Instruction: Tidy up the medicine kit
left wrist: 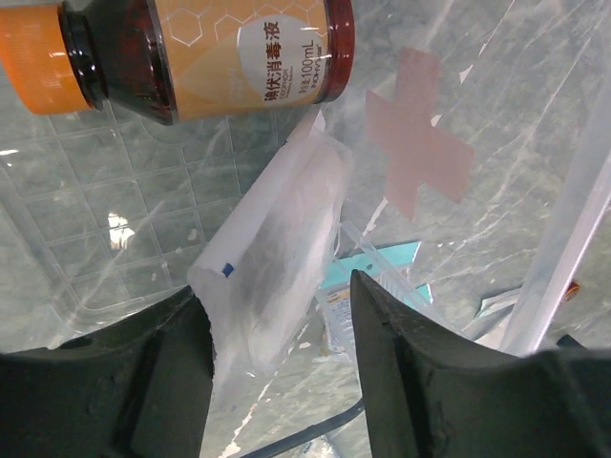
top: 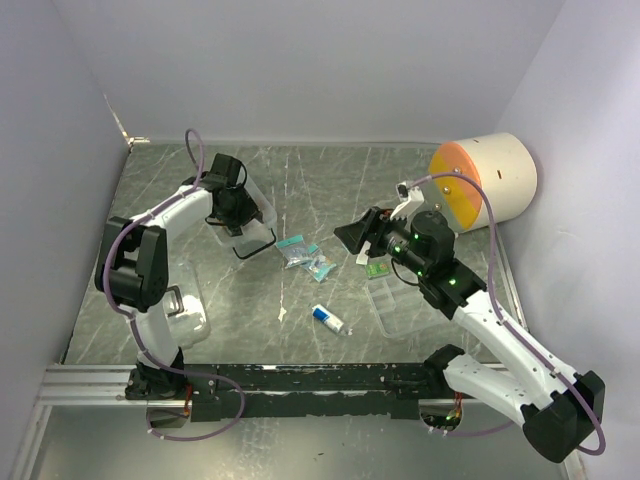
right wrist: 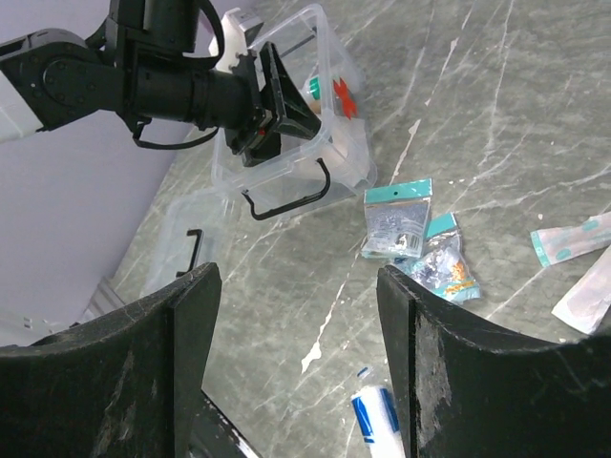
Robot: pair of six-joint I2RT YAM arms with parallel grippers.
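Over on the left side of the desk (top: 340, 185), the medicine kit's box (top: 252, 212) sits open with the left jaws down inside it, so that arm is plainly the nearer one. The right jaws hang well off to the right, pointed across the desk toward the box. Both pairs stand apart, and nothing lies between the right pair. Between the left pair lies a white sachet (left wrist: 277, 258), its long axis running away from the jaws and leaning right in the wrist view. It looks let go rather than pinched, though through the plastic's glare I wouldn't swear to it. A brown bottle (left wrist: 220, 57) with an orange cap lies crosswise just beyond.

The box is small, clear and rectangular, with a red cross (left wrist: 420, 143) on one wall and a black wire latch (top: 245, 250) at its near side. Its lid (top: 185, 308), clear with a black handle, lies apart by the left arm's base. The divided tray insert (top: 400, 305) lies under the right arm. Loose packets (top: 303, 255) and a small tube (top: 328, 319) lie between the arms, right of the box.
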